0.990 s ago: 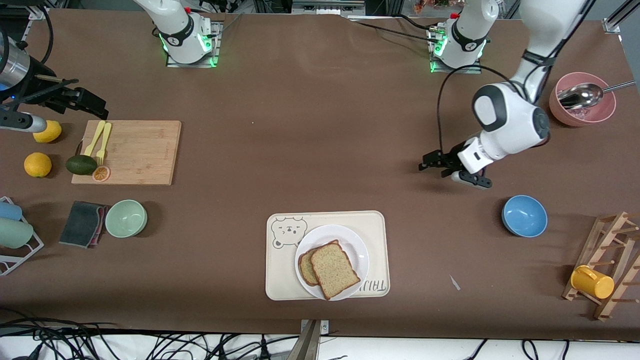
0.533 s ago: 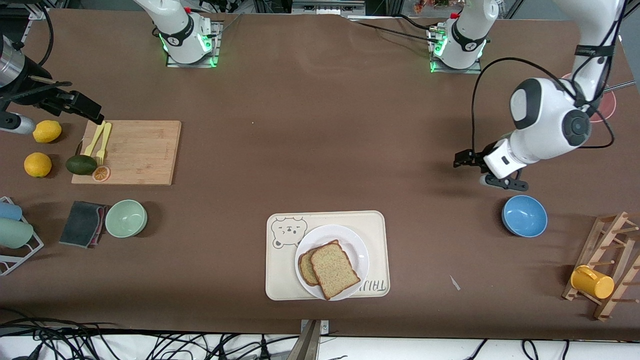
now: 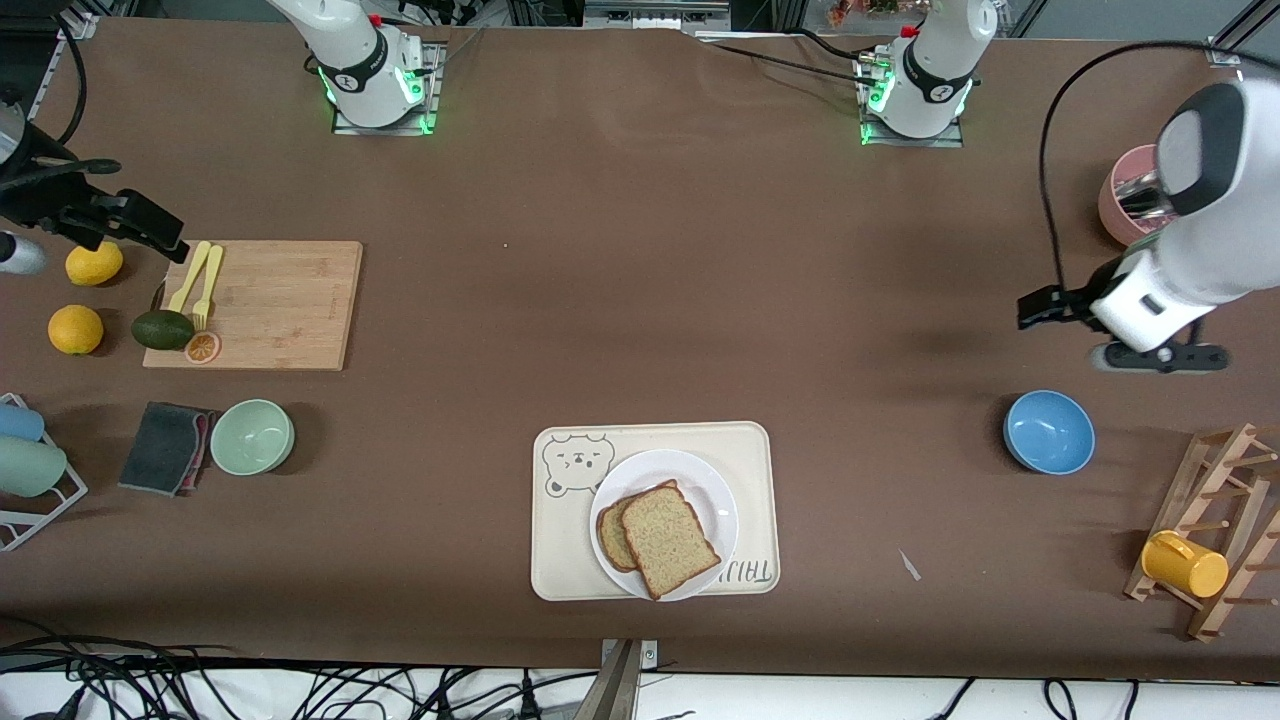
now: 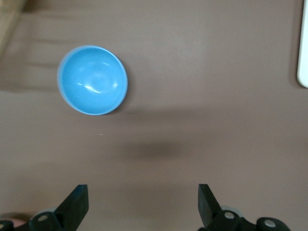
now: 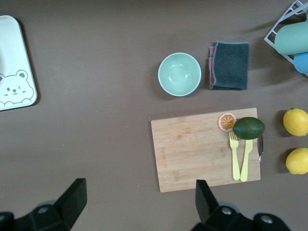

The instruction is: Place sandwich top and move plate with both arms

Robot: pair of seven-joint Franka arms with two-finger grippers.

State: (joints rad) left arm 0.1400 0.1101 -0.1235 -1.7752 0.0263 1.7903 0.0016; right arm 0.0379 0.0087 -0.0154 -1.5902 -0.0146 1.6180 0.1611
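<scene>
Speckled tan sandwich top (image 3: 670, 540) covers white plate (image 3: 710, 490).

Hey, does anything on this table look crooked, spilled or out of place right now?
Mostly tidy. The top bread slice sits skewed on the white plate, leaving the slice beneath sticking out at one side. The plate rests off-centre on the bear tray, toward its front edge. A small pale scrap lies on the bare table.

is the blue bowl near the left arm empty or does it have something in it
Empty. The left wrist view looks straight down into the round blue bowl and shows only its bare glossy inside; the front view shows the same.
</scene>
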